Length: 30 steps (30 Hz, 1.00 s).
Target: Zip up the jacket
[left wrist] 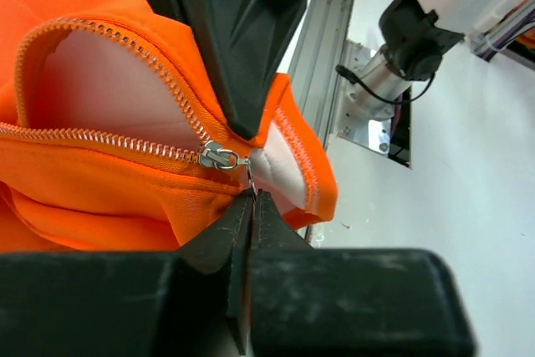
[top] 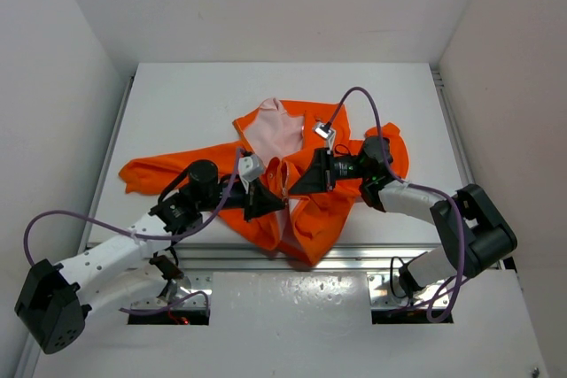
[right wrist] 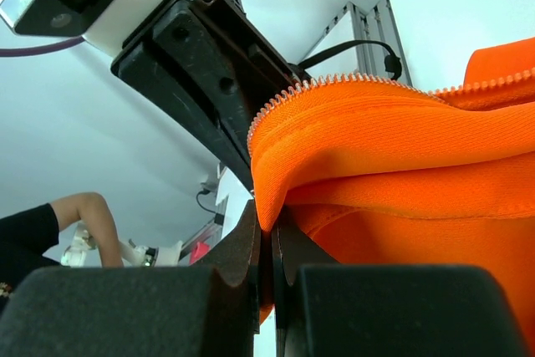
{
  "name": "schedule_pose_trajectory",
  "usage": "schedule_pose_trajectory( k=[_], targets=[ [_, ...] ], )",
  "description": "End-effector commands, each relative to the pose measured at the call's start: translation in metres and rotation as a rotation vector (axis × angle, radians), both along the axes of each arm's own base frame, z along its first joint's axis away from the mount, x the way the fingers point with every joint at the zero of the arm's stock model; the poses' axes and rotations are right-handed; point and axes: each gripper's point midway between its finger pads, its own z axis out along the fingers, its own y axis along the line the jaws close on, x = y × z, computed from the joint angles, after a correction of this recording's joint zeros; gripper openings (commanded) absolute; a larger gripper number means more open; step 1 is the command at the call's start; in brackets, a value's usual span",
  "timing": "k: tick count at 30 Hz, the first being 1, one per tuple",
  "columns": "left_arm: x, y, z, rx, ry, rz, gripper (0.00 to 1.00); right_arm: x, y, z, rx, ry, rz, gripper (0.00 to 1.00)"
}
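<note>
left gripper (left wrist: 251,200): clenched. Its two black fingers are pressed almost together, and the thin metal pull tab (left wrist: 249,175) is nipped between their tips.
zipper slider (left wrist: 218,156): found just beyond the left fingertips and joined to the nipped tab. It sits at the point where the two rows of teeth meet.
zipper teeth (left wrist: 100,141): parted on the far side of the slider from the left jaws. One row is laid nearly flat and the other is arched up and away from it.
pink lining (left wrist: 109,89): exposed between the parted rows, beyond the left jaws.
right gripper (right wrist: 267,219): clenched on the jacket. A fold of the orange toothed edge is drawn down between its fingertips. In the left wrist view its black fingers are seen coming in opposite the left jaws, with the hem pinched just past the slider.
jaws to each other: set tip to tip and close together, with only the hem corner and the slider between them.
jacket (top: 310,214): laid crumpled on the white table (top: 195,104). Its lower front is held at both pairs of jaws. One sleeve is stretched out behind the left jaws, the opened collar lies beyond both pairs, and the hem is gathered on the near side of them, by the table's near edge.
</note>
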Motion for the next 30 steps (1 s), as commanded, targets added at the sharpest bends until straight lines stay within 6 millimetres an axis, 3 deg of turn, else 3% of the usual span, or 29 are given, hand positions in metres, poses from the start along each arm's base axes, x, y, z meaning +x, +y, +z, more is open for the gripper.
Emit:
schedule_pose_trajectory(
  k=[1, 7, 18, 30],
  targets=[
    [-0.011, -0.002, 0.034, -0.097, -0.091, -0.060, 0.01, 0.000, 0.003, 0.015, 0.046, -0.129, 0.009, 0.00],
    [-0.022, -0.002, 0.053, -0.136, -0.103, -0.114, 0.00, -0.005, 0.000, 0.005, 0.031, -0.143, 0.022, 0.00],
    [-0.033, -0.001, 0.060, -0.155, -0.032, -0.176, 0.00, -0.009, -0.004, -0.006, 0.011, -0.153, 0.031, 0.00],
    [-0.008, 0.007, 0.064, -0.209, 0.097, -0.101, 0.00, -0.021, -0.011, -0.011, -0.001, -0.241, 0.076, 0.00]
  ],
)
